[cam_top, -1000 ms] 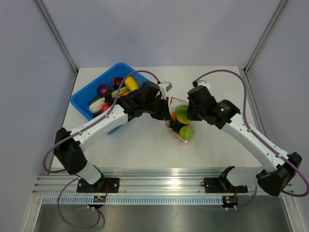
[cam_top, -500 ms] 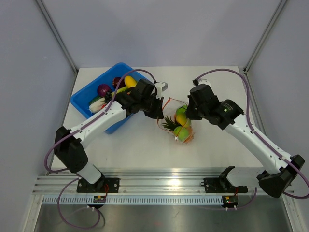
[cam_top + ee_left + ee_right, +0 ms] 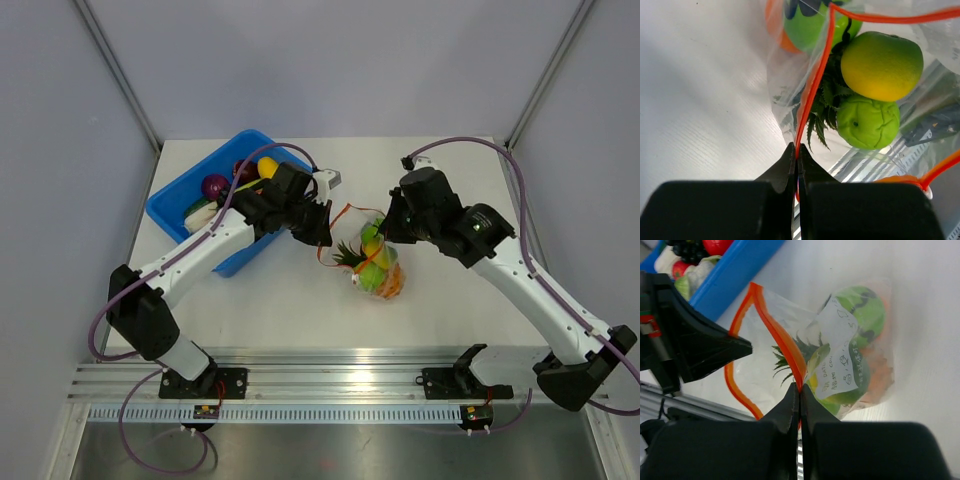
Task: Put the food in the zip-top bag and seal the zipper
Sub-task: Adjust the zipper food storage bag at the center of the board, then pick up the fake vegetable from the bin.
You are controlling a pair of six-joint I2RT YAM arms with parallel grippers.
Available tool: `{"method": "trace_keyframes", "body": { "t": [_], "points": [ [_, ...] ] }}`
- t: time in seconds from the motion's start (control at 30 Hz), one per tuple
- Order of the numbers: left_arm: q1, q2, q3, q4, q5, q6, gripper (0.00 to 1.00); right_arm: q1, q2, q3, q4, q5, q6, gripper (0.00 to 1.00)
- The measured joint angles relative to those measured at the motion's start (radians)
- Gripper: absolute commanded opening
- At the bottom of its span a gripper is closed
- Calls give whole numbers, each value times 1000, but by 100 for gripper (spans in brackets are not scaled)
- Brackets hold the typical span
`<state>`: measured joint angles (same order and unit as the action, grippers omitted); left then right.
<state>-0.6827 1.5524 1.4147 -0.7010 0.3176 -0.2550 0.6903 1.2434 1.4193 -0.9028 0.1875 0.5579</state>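
Item: bag, clear, white label, near the middle of the table, between the two arms and right of the blue bin; whether its bottom rests on the table or hangs just above cannot be told. Contents: food, namely a yellow-green fruit, a green apple below it, pineapple leaves, and orange pieces deeper in. Further pieces, one of them purple, lie in the bin. Zipper: orange-red strip standing open as a wide loop, unsealed. Left gripper: jaws together, pinched on the zipper at the left side of the mouth, just above the leaves. Right gripper: jaws together, clamped on the strip at the opposite side, beside the label. Purpose, as judged: two pinches at opposite points keep the mouth uppermost, so the load settles to the bottom and cannot spill; drawing them apart would pull the two lips flat against each other, ready for pressing shut. Status, as judged: loading largely done, sealing not yet begun. Hazards: the thin strip may slip from the fingertips; leaves close to the left pinch could catch in the seal.
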Motion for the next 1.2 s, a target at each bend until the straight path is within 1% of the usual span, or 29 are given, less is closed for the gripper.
{"method": "trace_keyframes", "body": {
  "t": [0.23, 0.27, 0.3, 0.33, 0.4, 0.43, 0.47, 0.63, 0.83, 0.87, 0.97, 1.03, 1.1, 1.2],
  "points": [
    [7, 0, 0, -1, 17, 3, 0, 0, -32, 6, 31, -58, 27, 0],
    [7, 0, 0, -1, 18, 5, 1, 0, -32, 3, 35, -62, 31, 0],
    [7, 0, 0, -1, 18, 9, 7, 0, -32, -6, 46, -69, 35, 0],
    [7, 0, 0, -2, 18, 14, 38, 0, -32, -15, 53, -77, 40, 0],
    [10, 0, 0, -2, 20, 23, 56, 0, -31, -34, 67, -89, 46, 0],
    [12, 0, 0, -4, 23, 26, 64, 0, -29, -40, 69, -96, 49, 0],
    [16, 0, 1, -6, 27, 27, 68, 0, -26, -44, 70, -103, 51, 0],
    [30, -7, 19, -25, 42, 26, 69, 0, -7, -47, 97, -130, 60, 0],
    [71, -54, 104, -81, 39, 47, 69, 0, 4, -47, 124, -156, 64, 0],
    [95, -63, 119, -90, 38, 50, 70, 0, 5, -47, 126, -156, 64, 0],
    [190, -85, 148, -106, 38, 58, 77, 0, 10, -47, 132, -157, 64, 0],
    [267, -90, 154, -116, 35, 60, 85, 0, 16, -47, 136, -161, 64, 0],
    [329, -90, 154, -122, 6, 57, 87, 0, 20, -47, 142, -165, 64, 0],
    [394, -84, 154, -136, -86, 49, 86, 0, 24, -47, 147, -172, 64, 0]
  ]
}}
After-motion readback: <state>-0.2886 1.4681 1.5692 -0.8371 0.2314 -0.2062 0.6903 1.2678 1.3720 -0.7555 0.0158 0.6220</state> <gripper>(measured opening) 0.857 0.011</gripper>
